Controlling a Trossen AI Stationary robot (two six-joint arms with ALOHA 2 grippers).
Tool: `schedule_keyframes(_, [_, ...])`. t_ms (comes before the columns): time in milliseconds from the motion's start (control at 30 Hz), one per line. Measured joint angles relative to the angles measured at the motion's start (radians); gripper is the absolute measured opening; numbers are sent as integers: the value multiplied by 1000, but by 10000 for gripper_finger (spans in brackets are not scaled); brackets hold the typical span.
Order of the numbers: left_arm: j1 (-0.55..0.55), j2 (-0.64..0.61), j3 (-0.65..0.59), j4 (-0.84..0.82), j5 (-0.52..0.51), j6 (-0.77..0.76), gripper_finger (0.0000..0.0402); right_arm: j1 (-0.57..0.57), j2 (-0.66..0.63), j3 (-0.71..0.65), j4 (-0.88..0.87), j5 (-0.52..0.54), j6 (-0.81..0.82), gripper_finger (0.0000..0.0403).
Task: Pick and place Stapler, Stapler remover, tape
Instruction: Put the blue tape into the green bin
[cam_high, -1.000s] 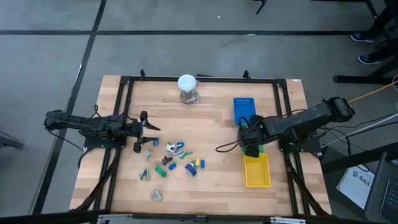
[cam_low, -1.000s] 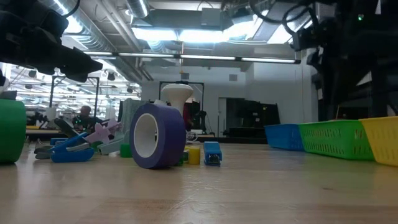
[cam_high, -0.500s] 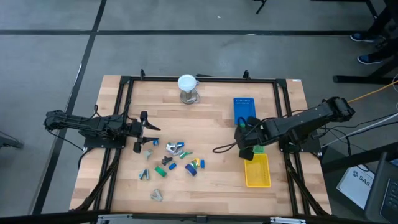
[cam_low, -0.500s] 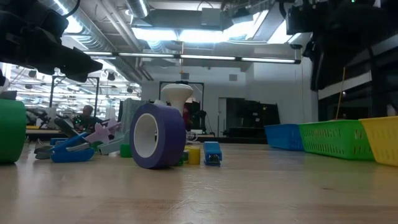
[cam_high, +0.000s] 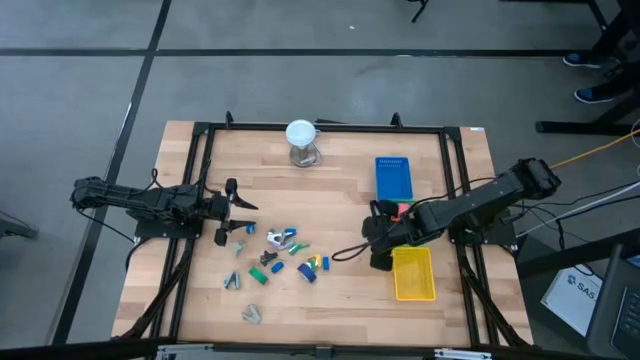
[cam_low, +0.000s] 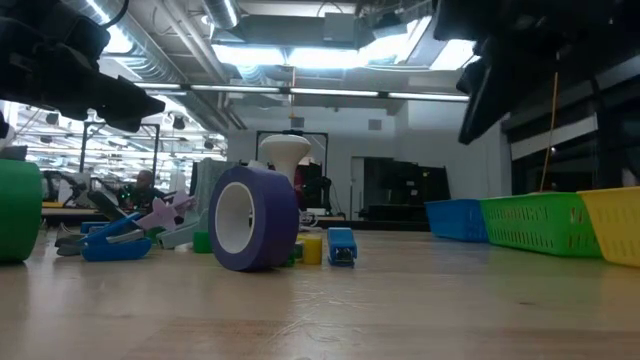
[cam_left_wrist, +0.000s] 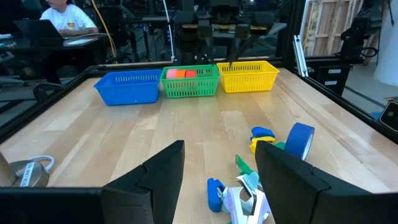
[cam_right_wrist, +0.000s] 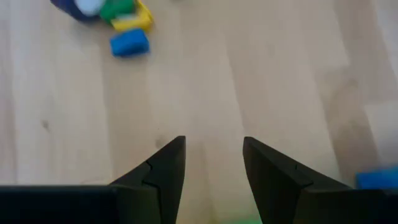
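The right pincer (cam_high: 377, 250), spread and empty, hangs over bare surface (cam_high: 340, 190) just beside the yellow basket (cam_high: 414, 275). The pile (cam_high: 285, 255) of small pieces lies toward the left arm from it. The left pincer (cam_high: 232, 222), spread too, sits nearer that pile. Orange tape pieces (cam_left_wrist: 187, 73) probably already lie in the green basket (cam_left_wrist: 190, 82).

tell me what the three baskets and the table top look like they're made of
The blue basket, green basket and yellow basket look like moulded plastic: bright even colour, thin slotted walls, slight gloss. The table top looks like pale wood with a smooth matte finish; lengthwise grain and plank seams show, though it could be laminate.
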Motion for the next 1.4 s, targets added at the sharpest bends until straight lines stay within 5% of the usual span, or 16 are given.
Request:
schedule_keyframes(267, [0, 0, 0, 0, 0, 0, 196, 11, 99, 32, 169, -36, 49, 165])
schedule_keyframes(567, [0, 0, 0, 0, 0, 0, 196, 19, 271, 233, 133, -39, 178, 165])
schedule_keyframes(933, [0, 0, 0, 1, 0, 0, 196, 21, 473, 506, 87, -208, 414, 165])
schedule_keyframes(1400, [0, 0, 0, -1, 0, 0, 196, 23, 665, 752, -27, -191, 467, 165])
